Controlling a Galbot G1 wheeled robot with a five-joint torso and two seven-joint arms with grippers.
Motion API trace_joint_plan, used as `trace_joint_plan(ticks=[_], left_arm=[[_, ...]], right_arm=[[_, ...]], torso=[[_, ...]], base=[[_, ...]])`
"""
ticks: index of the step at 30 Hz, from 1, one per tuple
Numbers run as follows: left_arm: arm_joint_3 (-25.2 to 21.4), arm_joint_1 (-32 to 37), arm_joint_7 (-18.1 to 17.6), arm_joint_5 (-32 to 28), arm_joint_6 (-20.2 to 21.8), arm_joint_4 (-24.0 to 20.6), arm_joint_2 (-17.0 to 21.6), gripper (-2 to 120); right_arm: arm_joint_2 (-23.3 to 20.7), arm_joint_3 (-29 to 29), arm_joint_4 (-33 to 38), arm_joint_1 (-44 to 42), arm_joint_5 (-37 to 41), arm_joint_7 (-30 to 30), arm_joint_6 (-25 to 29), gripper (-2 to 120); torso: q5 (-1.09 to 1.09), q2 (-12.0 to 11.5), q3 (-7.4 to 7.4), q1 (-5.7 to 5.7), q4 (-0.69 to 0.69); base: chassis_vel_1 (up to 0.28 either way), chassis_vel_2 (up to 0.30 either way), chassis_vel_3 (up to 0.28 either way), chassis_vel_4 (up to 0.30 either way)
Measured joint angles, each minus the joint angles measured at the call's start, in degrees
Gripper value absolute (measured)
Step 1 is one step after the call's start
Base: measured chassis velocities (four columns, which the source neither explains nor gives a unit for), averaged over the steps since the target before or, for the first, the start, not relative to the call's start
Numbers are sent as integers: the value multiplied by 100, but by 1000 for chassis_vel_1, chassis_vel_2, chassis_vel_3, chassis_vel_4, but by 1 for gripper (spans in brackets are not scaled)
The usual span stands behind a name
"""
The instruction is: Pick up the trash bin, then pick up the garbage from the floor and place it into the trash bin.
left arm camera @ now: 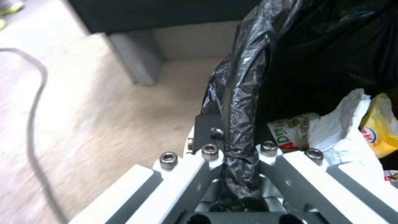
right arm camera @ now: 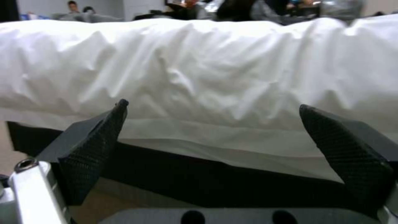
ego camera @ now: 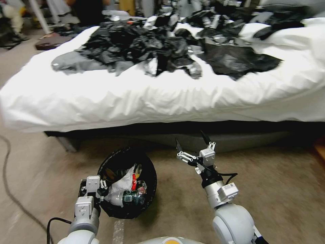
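The trash bin (ego camera: 151,181), lined with a black bag, hangs just above the floor in front of the bed. My left gripper (ego camera: 101,190) is shut on its left rim. In the left wrist view the left gripper (left arm camera: 237,138) pinches the bag-covered rim of the trash bin (left arm camera: 244,77). Garbage lies inside: white tissue (ego camera: 121,184), a red wrapper (ego camera: 134,181) and a small bottle (ego camera: 132,198). The wrist view shows tissue (left arm camera: 344,130) and a yellow wrapper (left arm camera: 379,126). My right gripper (ego camera: 191,145) is open and holds nothing, raised toward the bed; its fingertips (right arm camera: 118,115) stand wide apart.
A bed with a white sheet (ego camera: 162,98) spans the view ahead, and a pile of black plastic bags (ego camera: 152,47) lies on top. Its dark base (ego camera: 237,135) and a grey leg (left arm camera: 136,59) meet the floor. A dark cable (ego camera: 10,189) snakes over the tan carpet at left.
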Motion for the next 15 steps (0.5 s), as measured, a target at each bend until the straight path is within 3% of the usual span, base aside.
trace_joint_plan(ticks=[15], left_arm=[[-8,36,-10,-10,-47,-16,27,0]], right_arm=[[33,20,12,-3,-6,6,-8,100]], torso=[[0,0,0,0,-1]], base=[[119,124,130,128]])
